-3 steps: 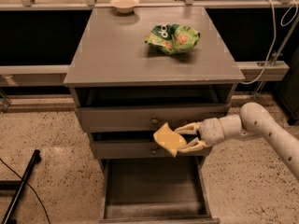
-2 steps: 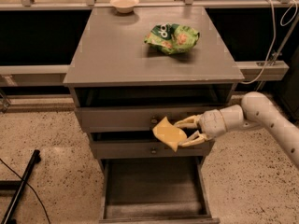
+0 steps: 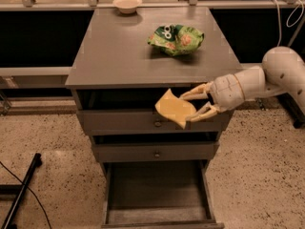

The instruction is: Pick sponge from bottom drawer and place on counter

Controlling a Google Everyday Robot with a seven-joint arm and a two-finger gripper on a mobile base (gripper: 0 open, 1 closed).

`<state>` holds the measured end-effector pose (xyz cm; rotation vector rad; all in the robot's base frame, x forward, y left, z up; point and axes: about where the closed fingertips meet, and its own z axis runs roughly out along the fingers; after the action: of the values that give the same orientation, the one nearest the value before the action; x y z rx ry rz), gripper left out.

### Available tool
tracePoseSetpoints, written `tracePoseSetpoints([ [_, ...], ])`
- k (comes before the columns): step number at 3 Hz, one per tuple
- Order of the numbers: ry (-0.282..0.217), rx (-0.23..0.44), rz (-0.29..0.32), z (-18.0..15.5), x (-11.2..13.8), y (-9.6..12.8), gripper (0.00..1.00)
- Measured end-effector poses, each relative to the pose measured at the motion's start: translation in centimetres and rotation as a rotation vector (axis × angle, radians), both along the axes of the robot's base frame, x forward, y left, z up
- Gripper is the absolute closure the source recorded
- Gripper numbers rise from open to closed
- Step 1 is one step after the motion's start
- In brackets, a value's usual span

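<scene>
My gripper (image 3: 189, 107) comes in from the right and is shut on the pale-yellow sponge (image 3: 174, 109). It holds the sponge in the air in front of the top drawer (image 3: 119, 120), just below the counter's front edge. The counter (image 3: 114, 46) is the broad grey top of the cabinet. The bottom drawer (image 3: 157, 190) is pulled out and its worn grey floor shows nothing on it.
A green-and-white snack bag (image 3: 176, 38) lies on the counter's right half. A small pale bowl (image 3: 127, 4) sits at the counter's back edge. The middle drawer (image 3: 143, 152) is slightly open. A black bar (image 3: 21, 192) lies on the speckled floor at the left.
My gripper has lifted the sponge upward, from the level of the middle drawer to the front of the top drawer. My arm has risen with it.
</scene>
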<state>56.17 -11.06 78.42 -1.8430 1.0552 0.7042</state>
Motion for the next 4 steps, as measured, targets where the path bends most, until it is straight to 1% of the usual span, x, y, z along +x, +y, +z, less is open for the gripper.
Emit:
tracePoseSetpoints([
  [1,0.02,-0.007,-0.112,4.8,3.7,-1.8,1.0],
  [2,0.054,0.048,-0.203,7.8,6.4,-4.0,1.0],
  [3,0.145,0.13,-0.386,9.2,9.2,-8.7,1.0],
  [4,0.188,0.15,-0.501,9.4,10.9,-11.1,1.0],
])
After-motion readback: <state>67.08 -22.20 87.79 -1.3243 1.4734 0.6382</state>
